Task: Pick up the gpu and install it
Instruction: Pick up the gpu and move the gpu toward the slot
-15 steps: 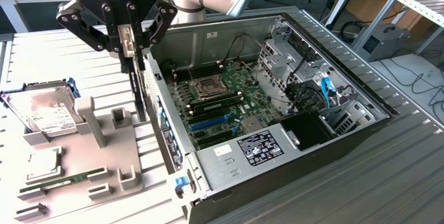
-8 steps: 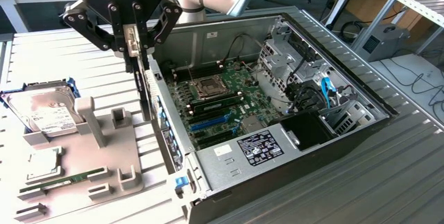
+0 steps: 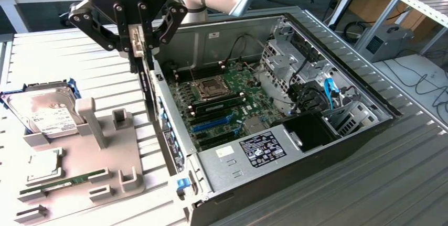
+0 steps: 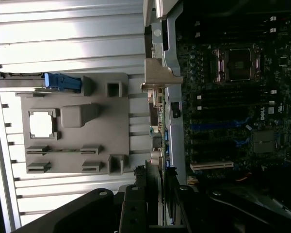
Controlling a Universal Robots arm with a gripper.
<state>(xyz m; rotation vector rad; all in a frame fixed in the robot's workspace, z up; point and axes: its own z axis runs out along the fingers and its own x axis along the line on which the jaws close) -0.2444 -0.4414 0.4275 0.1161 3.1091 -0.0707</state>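
Observation:
The gpu (image 3: 148, 96) hangs upright and edge-on, a thin dark card with my gripper (image 3: 138, 45) shut on its upper end. It is above the near side wall of the open computer case (image 3: 231, 32), between the grey fixture and the motherboard (image 3: 224, 100). In the wrist view the gpu (image 4: 156, 121) runs away from my gripper (image 4: 156, 193), its silver end bracket (image 4: 160, 75) at the far end, over the case's edge. The blue expansion slots (image 3: 210, 124) (image 4: 211, 127) lie just beside the card, inside the case.
A grey fixture (image 3: 105, 158) at the exterior view's left holds a hard drive (image 3: 45, 110), a CPU (image 3: 42, 164) and a green RAM stick (image 3: 56, 184). Inside the case sit the CPU socket (image 3: 210, 87), the power supply (image 3: 259, 150) and cables.

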